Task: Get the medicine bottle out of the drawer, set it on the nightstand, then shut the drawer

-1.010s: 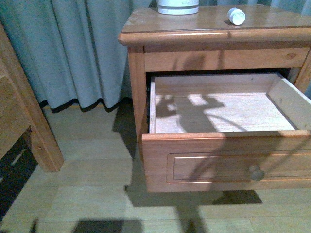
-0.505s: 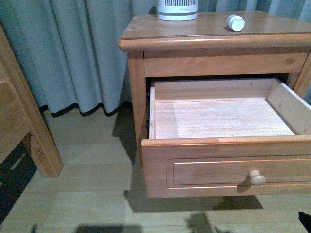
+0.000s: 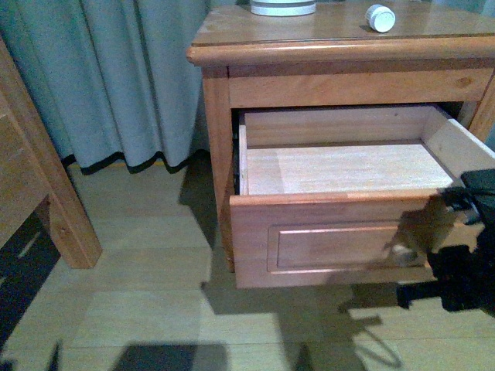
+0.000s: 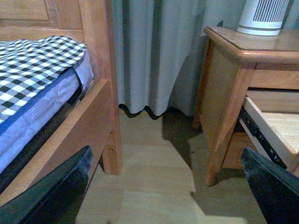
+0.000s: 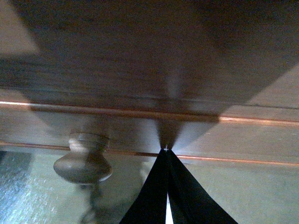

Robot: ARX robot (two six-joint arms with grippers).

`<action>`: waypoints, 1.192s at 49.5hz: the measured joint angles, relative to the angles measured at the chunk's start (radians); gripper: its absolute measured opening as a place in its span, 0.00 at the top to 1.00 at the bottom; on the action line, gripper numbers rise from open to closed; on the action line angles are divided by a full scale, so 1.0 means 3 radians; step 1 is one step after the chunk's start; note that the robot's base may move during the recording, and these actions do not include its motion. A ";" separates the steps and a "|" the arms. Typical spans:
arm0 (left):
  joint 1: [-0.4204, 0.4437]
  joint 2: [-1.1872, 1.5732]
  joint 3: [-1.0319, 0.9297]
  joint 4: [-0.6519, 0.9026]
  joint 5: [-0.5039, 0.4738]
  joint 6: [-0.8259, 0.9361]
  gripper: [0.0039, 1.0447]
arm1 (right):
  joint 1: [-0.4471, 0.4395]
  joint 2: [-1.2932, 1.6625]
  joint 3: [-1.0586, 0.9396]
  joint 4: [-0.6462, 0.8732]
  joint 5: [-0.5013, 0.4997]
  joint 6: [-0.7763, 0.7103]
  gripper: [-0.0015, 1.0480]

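Medicine bottle (image 3: pixel 380 18) lies on the nightstand (image 3: pixel 309 35); drawer (image 3: pixel 332 236) open; right claw (image 5: pixel 166 150) pressed together against its front; left claw (image 4: pixel 168 186) spread.

The right fingers (image 5: pixel 167 154) are pressed together, tips against the drawer (image 3: pixel 332 239) front, with the knob (image 5: pixel 83 161) just beside them. The open drawer cavity above lies bare. Between the left fingers (image 4: pixel 56 196), open floor (image 4: pixel 154 182) runs between bed frame (image 4: pixel 100 121) and nightstand (image 4: pixel 224 102).
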 joint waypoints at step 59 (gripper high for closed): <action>0.0000 0.0000 0.0000 0.0000 0.0000 0.0003 0.06 | -0.0264 0.1082 0.2631 -0.0664 -0.0011 -0.0680 0.97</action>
